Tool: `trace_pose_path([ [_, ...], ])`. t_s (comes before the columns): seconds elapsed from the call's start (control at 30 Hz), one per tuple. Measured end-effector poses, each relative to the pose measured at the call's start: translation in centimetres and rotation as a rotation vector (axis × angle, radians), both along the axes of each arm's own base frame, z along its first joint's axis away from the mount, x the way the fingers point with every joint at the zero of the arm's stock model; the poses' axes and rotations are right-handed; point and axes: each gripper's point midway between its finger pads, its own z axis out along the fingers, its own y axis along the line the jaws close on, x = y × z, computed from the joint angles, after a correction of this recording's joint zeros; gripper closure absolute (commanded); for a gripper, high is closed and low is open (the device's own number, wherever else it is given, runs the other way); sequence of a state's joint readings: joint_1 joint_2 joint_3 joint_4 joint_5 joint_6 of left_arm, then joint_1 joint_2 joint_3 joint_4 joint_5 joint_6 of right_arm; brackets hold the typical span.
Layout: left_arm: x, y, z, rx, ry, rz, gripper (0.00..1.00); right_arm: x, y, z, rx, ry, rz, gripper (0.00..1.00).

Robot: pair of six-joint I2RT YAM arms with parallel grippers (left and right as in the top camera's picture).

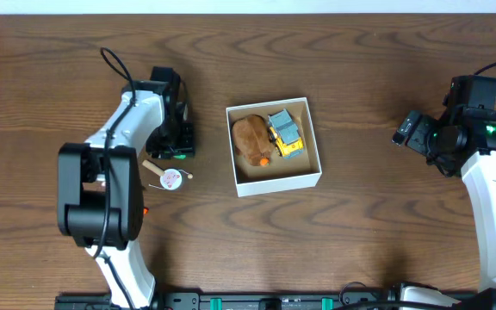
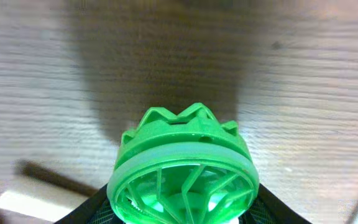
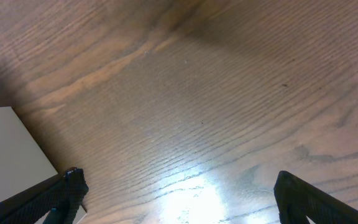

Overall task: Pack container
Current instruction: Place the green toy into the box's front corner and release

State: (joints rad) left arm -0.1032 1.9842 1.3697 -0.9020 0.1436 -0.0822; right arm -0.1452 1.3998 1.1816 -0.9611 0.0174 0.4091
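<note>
The container (image 1: 279, 182) is a small white-walled box at the table's middle. In it lie a brown toy (image 1: 250, 138) and a yellow and blue toy vehicle (image 1: 286, 133). My left gripper (image 1: 177, 142) is left of the container, pointing down at the table. In the left wrist view it (image 2: 182, 214) is shut on a round green plastic toy (image 2: 182, 168) with spokes and a toothed crown. My right gripper (image 1: 407, 129) is far right of the container. It (image 3: 179, 199) is open and empty over bare wood; a white container wall (image 3: 11, 155) shows at the left.
A wooden stick with a small round pink and white piece (image 1: 171, 178) lies on the table just in front of the left gripper. The table is dark brown wood.
</note>
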Motion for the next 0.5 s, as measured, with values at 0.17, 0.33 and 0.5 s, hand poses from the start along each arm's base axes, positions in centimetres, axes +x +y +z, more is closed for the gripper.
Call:
trace_pose_path([
  [0.17,0.3,-0.4,3.6,-0.009,-0.086,-0.011,0.51,0.0,0.0,0.0,0.0,0.0,0.0,0.01],
  [0.33,-0.1,-2.7,8.0,-0.027,-0.195,-0.075,0.51,0.0,0.0,0.0,0.0,0.0,0.0,0.01],
  [0.5,-1.7,-7.9,12.1,-0.068,-0.31,-0.225,0.51,0.1,0.0,0.0,0.0,-0.003,0.0,0.01],
])
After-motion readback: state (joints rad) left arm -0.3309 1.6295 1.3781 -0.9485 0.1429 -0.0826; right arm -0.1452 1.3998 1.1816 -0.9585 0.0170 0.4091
